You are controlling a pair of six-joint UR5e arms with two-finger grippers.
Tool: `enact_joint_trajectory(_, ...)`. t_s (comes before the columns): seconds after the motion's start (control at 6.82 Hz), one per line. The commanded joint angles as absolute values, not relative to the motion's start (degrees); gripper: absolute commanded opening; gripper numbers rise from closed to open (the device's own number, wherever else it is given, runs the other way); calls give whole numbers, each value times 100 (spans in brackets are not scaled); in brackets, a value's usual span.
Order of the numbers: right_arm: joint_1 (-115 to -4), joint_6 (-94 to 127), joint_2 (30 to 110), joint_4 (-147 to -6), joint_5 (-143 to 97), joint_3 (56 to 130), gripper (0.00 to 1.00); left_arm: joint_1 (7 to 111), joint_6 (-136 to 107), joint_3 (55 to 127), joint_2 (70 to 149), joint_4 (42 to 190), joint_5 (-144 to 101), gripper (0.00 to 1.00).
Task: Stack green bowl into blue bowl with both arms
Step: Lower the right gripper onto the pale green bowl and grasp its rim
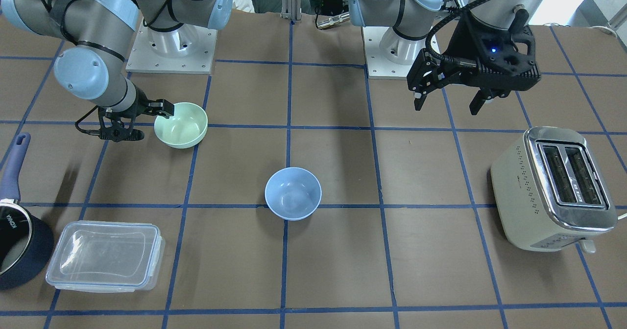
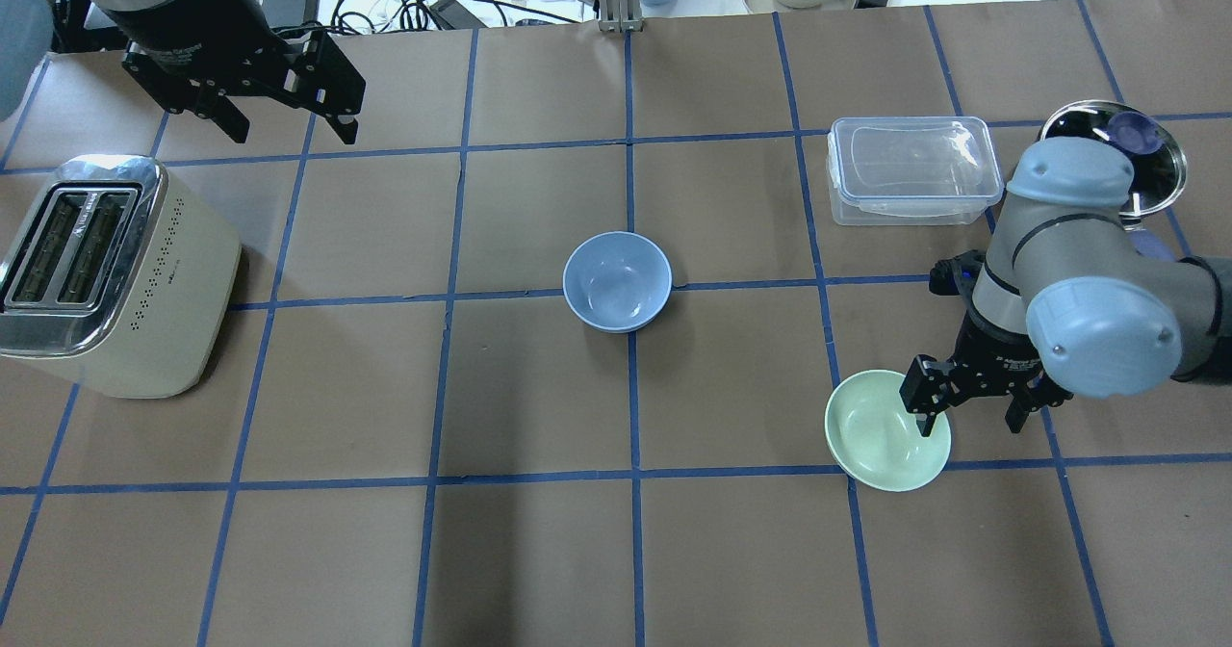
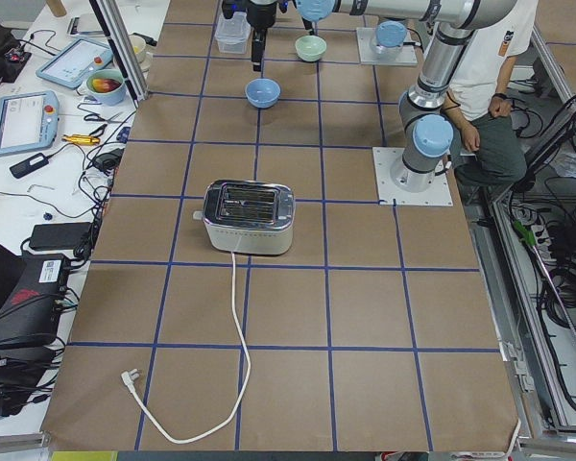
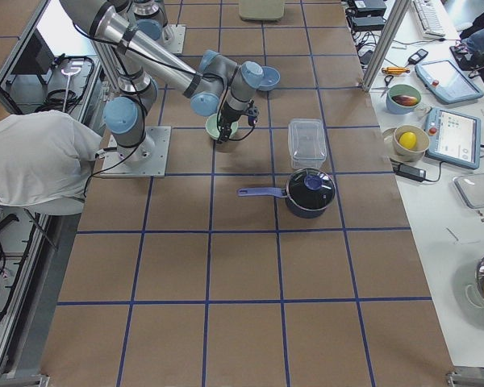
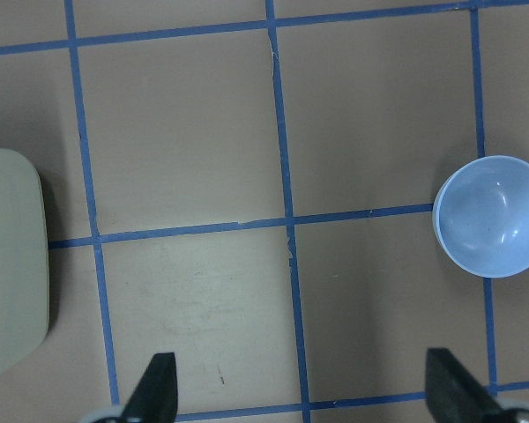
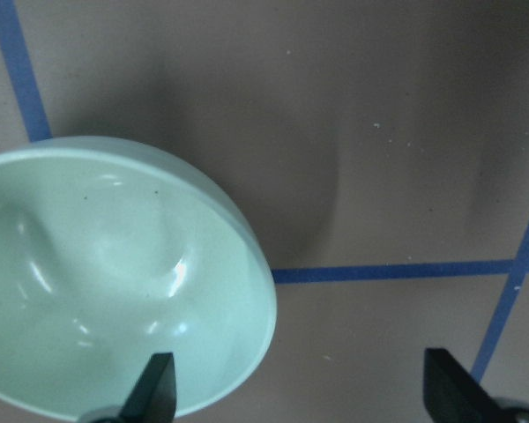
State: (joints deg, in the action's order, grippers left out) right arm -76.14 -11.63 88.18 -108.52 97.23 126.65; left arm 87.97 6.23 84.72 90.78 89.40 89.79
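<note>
The green bowl (image 1: 181, 125) sits on the table in front of my right arm; it also shows in the overhead view (image 2: 881, 435) and the right wrist view (image 6: 106, 282). My right gripper (image 2: 967, 414) (image 1: 144, 122) (image 6: 301, 392) is open and low, straddling the bowl's rim: one finger is over the inside, the other outside. The blue bowl (image 1: 293, 193) (image 2: 617, 281) stands empty at the table's middle, and shows at the right of the left wrist view (image 5: 491, 216). My left gripper (image 2: 289, 132) (image 1: 448, 105) (image 5: 304, 397) is open and empty, raised above the table, far from both bowls.
A cream toaster (image 1: 553, 187) (image 2: 96, 271) stands on my left side. A clear lidded container (image 1: 105, 255) (image 2: 910, 170) and a dark saucepan (image 1: 14, 236) (image 2: 1116, 146) stand beyond the green bowl on my right side.
</note>
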Motion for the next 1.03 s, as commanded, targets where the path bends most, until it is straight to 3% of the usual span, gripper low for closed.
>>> enact_joint_trajectory(0.0, -7576, -1231, 8789, -11654, 9695, 13060, 68, 8780, 546, 8473, 8991, 9384, 9357, 100)
enact_joint_trajectory(0.15, -7567, -1230, 8789, -11646, 9520, 13078, 28, 8772, 545, 8473, 8974, 9404, 9343, 100)
enact_joint_trajectory(0.29, -7567, -1239, 8789, -11654, 9301, 13052, 1, 8789, 545, 8394, 8965, 9343, 9308, 100)
enact_joint_trajectory(0.59, -7567, -1257, 8833, -11654, 9316, 12921, 0, 8806, 597, 8376, 8999, 9012, 9273, 100)
enact_joint_trajectory(0.88, -7829, -1248, 8685, -10599, 9151, 11628, 0, 8780, 606, 8402, 9009, 8824, 8889, 100)
